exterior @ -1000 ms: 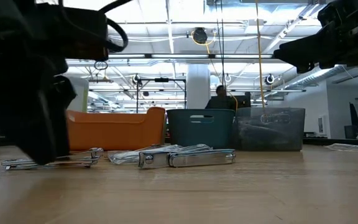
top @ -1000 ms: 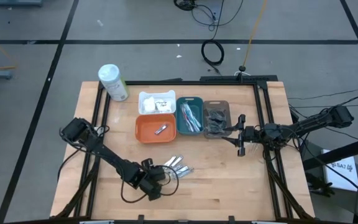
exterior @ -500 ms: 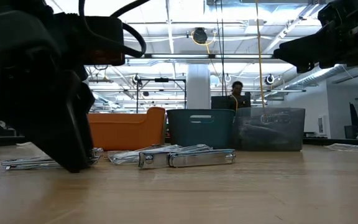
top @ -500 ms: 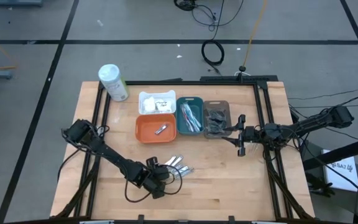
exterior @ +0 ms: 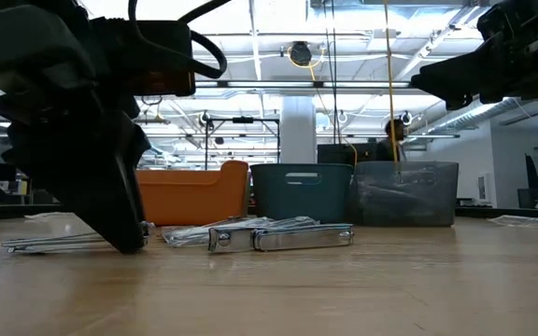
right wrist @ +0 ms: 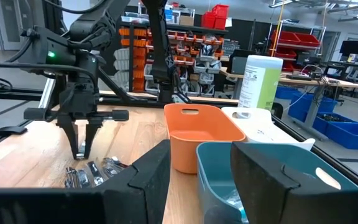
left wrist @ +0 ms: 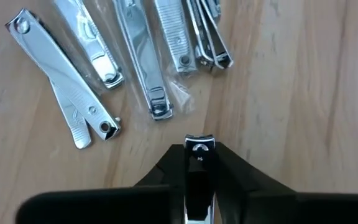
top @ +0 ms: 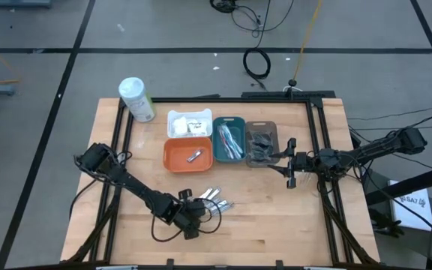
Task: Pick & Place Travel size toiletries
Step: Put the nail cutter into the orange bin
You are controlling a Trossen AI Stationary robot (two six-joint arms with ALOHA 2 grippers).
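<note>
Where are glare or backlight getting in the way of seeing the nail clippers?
Low view: ceiling lights backlight the left gripper into a black silhouette; the loose nail clippers glint but read fine. Left wrist view: even light, slight sheen on the clear wraps, held clipper plainly visible between the fingers.

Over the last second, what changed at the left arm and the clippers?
The left gripper lowered to the nail clippers and shut on one clipper, which now sits between its fingers. The other clippers lie as before. The right gripper stayed beside the grey tray, and the trays and the bottle did not move.
</note>
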